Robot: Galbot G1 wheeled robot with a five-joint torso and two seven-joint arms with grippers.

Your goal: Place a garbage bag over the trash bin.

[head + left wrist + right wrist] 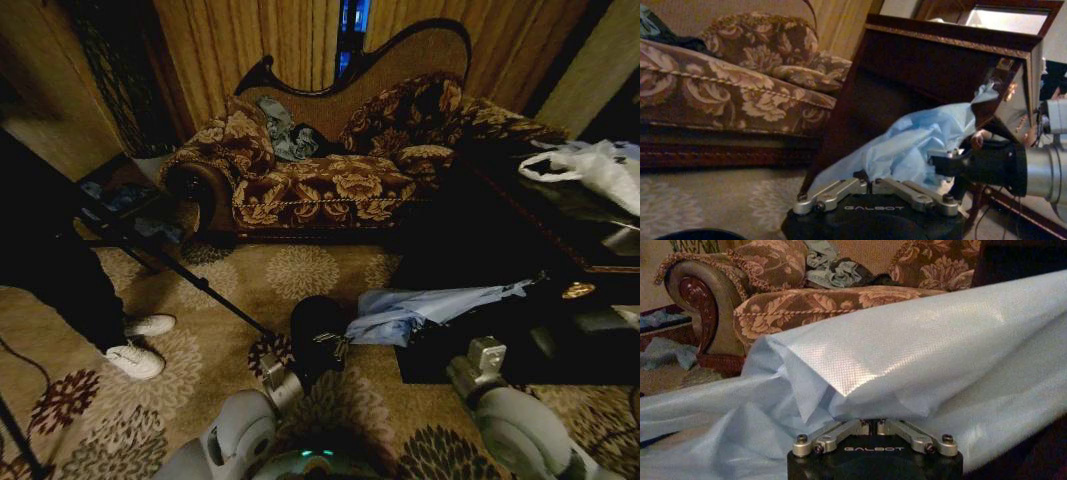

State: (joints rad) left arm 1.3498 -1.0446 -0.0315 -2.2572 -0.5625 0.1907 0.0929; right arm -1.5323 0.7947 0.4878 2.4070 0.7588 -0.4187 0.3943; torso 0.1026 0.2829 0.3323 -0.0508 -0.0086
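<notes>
- The garbage bag [430, 312] is lying stretched out in the air well above the carpet [300, 270], between the trash bin [318, 330] and the dark cabinet [560, 250] at the sofa's foot
- The left gripper [873, 186] is sitting higher than the bin's rim, its fingers drawn together on a fold of the pale blue film; the hold is judged to be keeping one edge of the bag near the bin's mouth
- The right gripper [870, 424] is pinching the film close to its fingertips, and the bag is billowing up and over it; this second hold is judged to be serving to spread the bag's opening
- The bin is standing upright on the carpet, near the sofa [330, 180]; whether anything is inside it cannot be told, as its interior is reading as plain dark
- The bag is not yet covering the bin: the film is extending sideways away from the rim rather than draping over it
- A white plastic bag [595, 165] is resting on the cabinet's top, well apart from the work
</notes>
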